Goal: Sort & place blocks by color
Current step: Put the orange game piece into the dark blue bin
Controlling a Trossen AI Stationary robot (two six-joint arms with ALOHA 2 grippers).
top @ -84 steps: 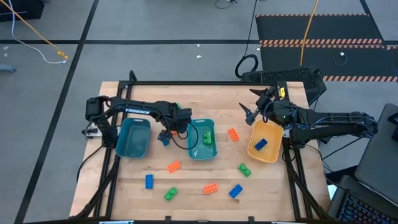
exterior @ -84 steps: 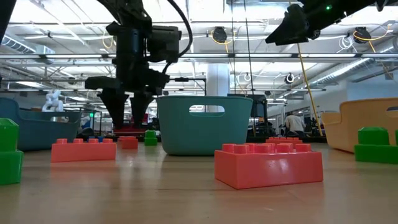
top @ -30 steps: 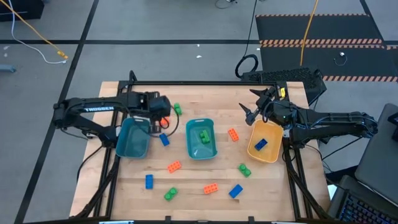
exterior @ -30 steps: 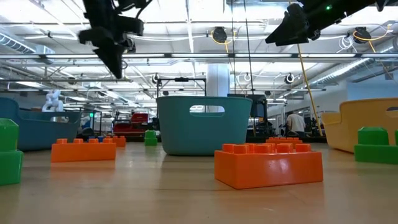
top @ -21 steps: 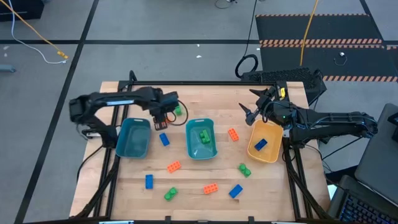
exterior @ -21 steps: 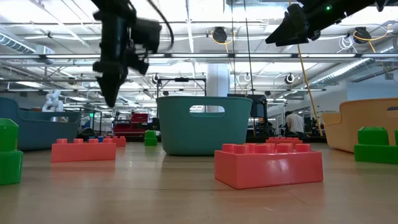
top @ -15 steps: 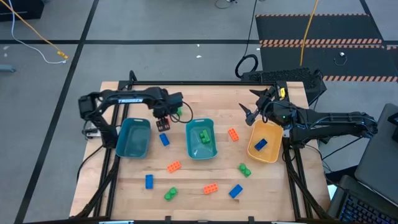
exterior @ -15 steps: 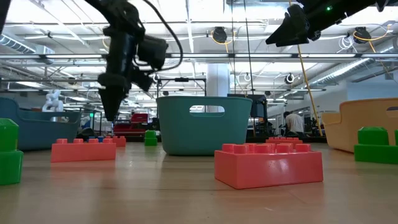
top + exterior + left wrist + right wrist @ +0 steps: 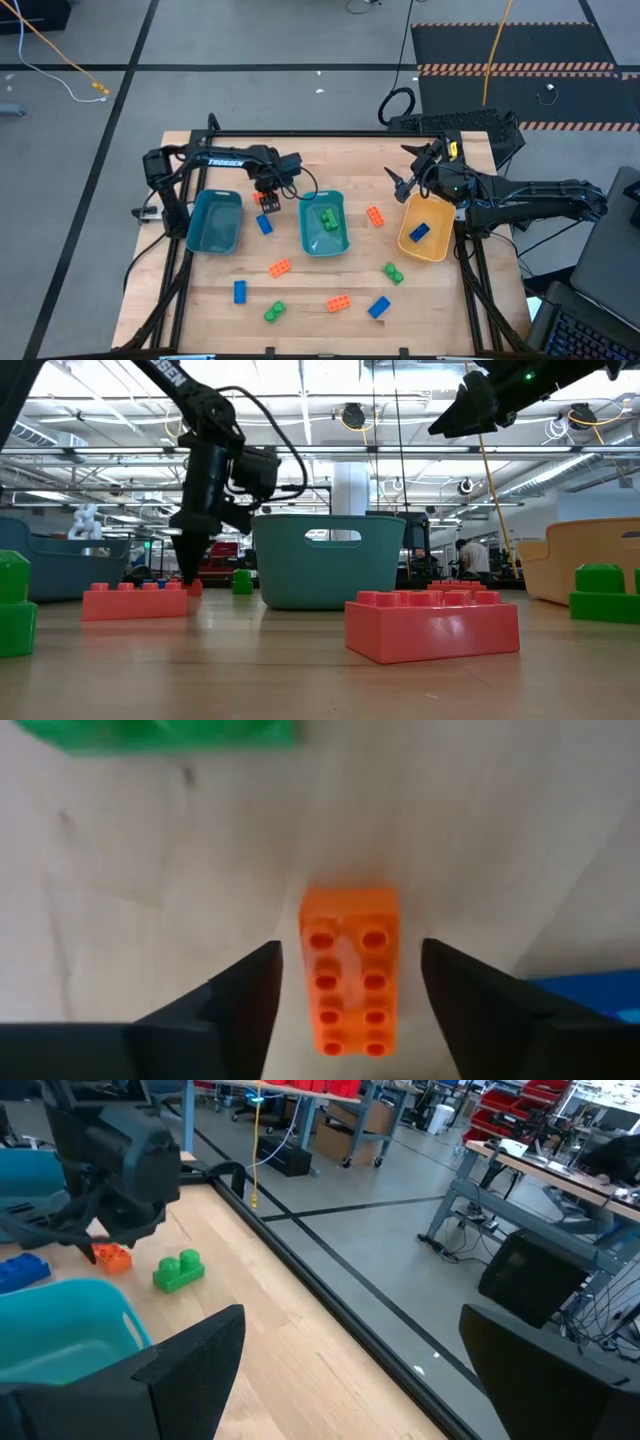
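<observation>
1. Your left claw (image 9: 347, 1010) is spread wide, a finger (image 9: 235, 995) on each side of the orange brick (image 9: 349, 982) with gaps showing, so nothing is pinched yet. From overhead, this claw (image 9: 267, 192) sits low at the back of the table (image 9: 360, 152), between the left teal bin (image 9: 214, 222) and the middle teal bin (image 9: 323, 225).

2. That orange brick lies flat, studs up, 2 rows of 4. Judge it light, rigid and smooth-sided: close across the 2 long flat sides near the middle, squarely, or it may twist or squirt out.

3. Just beyond it lies a green brick (image 9: 160, 732), and a blue brick (image 9: 264, 224) lies close beside the left bin; keep the fingers clear of both.

4. Other bricks are well apart: 1 green (image 9: 328, 221) in the middle bin, 1 blue (image 9: 419, 233) in the tan bowl (image 9: 424, 228), an orange one (image 9: 375, 216) between bin and bowl, and more orange (image 9: 280, 268), blue (image 9: 240, 291) and green (image 9: 274, 313) ones along the front.

5. Your right claw (image 9: 400, 179) waits raised above the back edge of the tan bowl, spread, holding nothing.

6. Writing: white lettering on the left arm (image 9: 215, 162) reads TROSSEN; the bricks carry no readable marks.
</observation>
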